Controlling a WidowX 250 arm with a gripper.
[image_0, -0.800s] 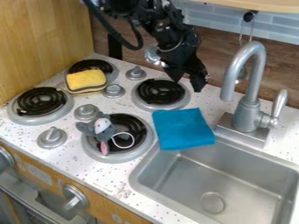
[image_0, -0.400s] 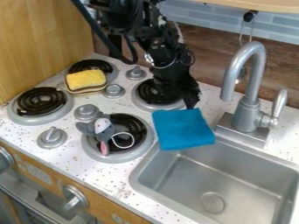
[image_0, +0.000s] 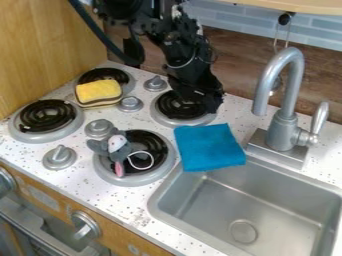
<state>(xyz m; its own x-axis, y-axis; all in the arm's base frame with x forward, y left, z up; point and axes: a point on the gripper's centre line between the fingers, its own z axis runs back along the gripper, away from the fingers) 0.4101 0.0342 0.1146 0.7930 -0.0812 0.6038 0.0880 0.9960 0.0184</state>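
One black pincer (image_0: 212, 104) hangs above the edge of a coil burner (image_0: 172, 107), near the blue cloth (image_0: 208, 148); whether it is open or closed, I cannot tell. The cloth lies flat on the speckled worktop (image_0: 110, 199), between that burner and the sink (image_0: 220, 210), near the faucet (image_0: 284, 131). A grey plush mouse (image_0: 116, 147) rests on the front burner (image_0: 159, 146) beside the cloth, and a yellow sponge-like block (image_0: 98, 91) sits at the edge of another burner (image_0: 113, 74)
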